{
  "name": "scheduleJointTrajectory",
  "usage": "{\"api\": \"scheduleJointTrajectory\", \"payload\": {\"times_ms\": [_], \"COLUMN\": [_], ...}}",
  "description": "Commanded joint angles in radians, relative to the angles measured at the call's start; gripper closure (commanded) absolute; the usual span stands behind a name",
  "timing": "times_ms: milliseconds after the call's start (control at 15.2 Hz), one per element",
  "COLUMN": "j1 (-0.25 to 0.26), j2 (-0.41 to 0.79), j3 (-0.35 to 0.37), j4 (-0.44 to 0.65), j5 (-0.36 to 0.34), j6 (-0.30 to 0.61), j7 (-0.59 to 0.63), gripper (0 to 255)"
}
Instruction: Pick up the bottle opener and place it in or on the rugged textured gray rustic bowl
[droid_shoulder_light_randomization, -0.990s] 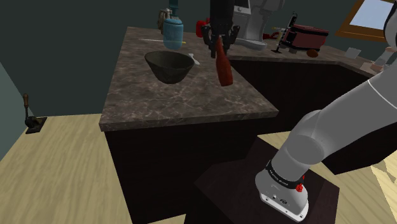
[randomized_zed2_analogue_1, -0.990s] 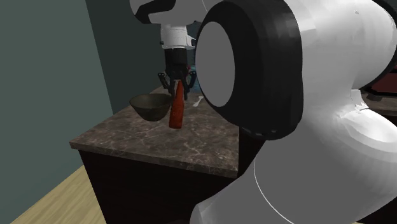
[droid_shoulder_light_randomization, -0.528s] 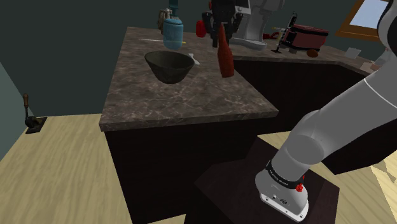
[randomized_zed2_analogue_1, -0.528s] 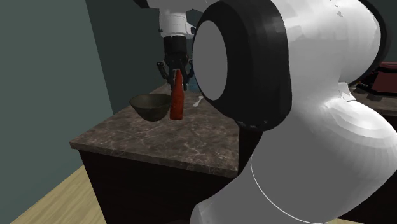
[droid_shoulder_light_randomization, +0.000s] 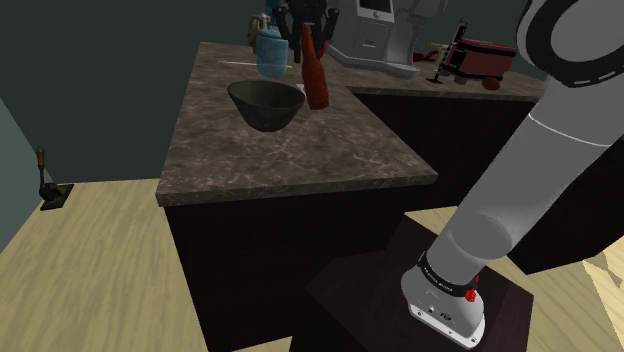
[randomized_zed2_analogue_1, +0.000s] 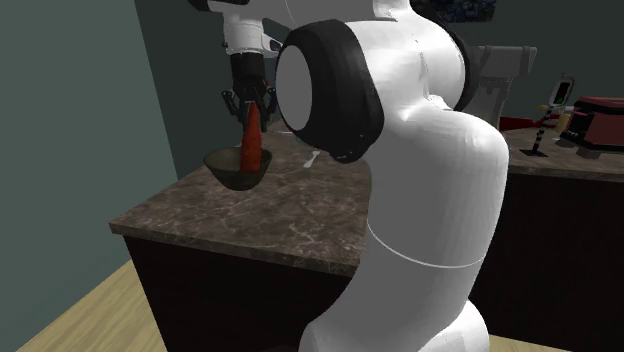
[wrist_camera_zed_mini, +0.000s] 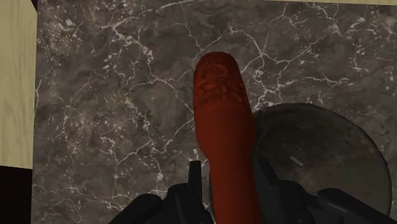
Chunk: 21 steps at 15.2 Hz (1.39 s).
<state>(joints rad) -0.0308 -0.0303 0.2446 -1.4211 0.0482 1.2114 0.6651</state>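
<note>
Bottle opener (droid_shoulder_light_randomization: 314, 76), red and long, hangs upright with its upper end clamped between the fingers of the black gripper (droid_shoulder_light_randomization: 304, 24). It hangs above the dark marbled counter (droid_shoulder_light_randomization: 300, 155), just beside the rim of the dark bowl (droid_shoulder_light_randomization: 264, 104).

I get the gripper (droid_shoulder_light_randomization: 306, 20) cut by the shoulder view's top edge. On the bottle opener (droid_shoulder_light_randomization: 315, 78), upper end buried between fingers; it covers part of the bowl (randomized_zed2_analogue_1: 226, 170) rim, second exterior view.
</note>
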Motion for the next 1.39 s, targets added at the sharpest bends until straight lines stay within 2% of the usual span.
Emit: {"api": "scheduleJointTrajectory", "payload": {"times_ms": [0,330,792,1320], "j1": [0.018,0.096,0.069,0.055], "j2": [0.093,0.362,0.271,0.218], "j3": [0.020,0.053,0.046,0.042], "j4": [0.114,0.484,0.249,0.075], "j5": [-0.017,-0.084,-0.058,-0.045], "j6": [-0.022,-0.130,0.017,0.139], "j7": [0.037,0.117,0.099,0.086], "gripper": [255,255,255,255]}}
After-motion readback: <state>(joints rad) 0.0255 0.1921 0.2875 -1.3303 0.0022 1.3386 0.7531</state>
